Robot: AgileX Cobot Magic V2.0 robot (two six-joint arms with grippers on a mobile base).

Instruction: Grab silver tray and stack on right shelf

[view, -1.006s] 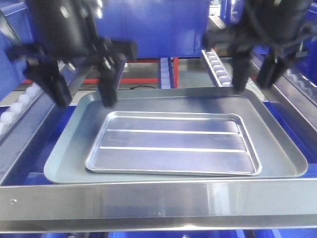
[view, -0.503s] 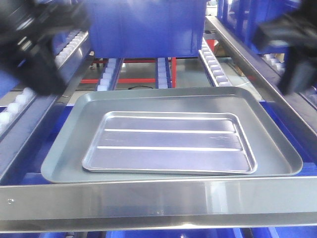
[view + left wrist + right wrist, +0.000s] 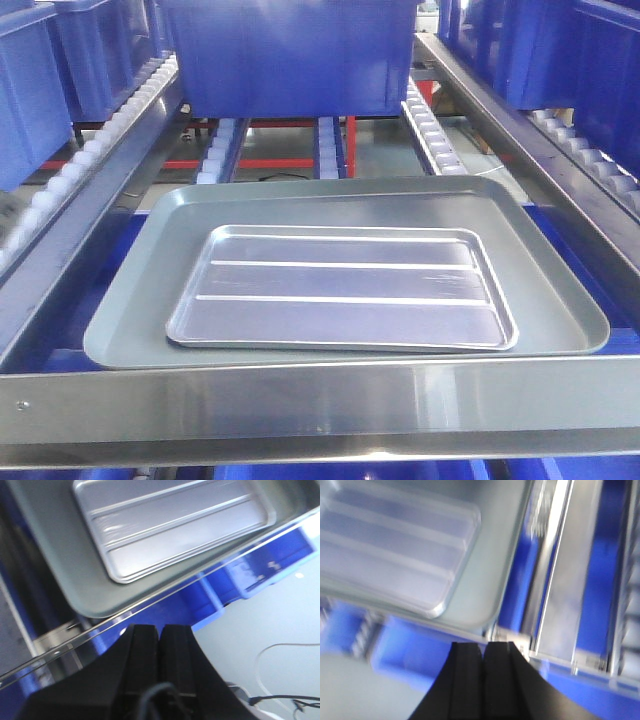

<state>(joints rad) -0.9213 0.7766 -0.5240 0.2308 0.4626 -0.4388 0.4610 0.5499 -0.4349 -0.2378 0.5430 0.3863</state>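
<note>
The silver tray (image 3: 342,288) lies flat inside the larger grey tray (image 3: 130,310), which rests on the shelf just behind the shiny front bar (image 3: 320,405). The left gripper (image 3: 159,632) has its fingers pressed together, holding nothing, out past the bar and well off the tray's near corner. The right gripper (image 3: 482,650) fingers are likewise together and empty, clear of the tray.

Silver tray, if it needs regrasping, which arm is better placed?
Left, narrowly. Both arms are outside the front view, jaws shut. The left gripper faces the silver tray at its near corner, across the grey tray rim; the right gripper points more at the right shelf steel frame.
</note>
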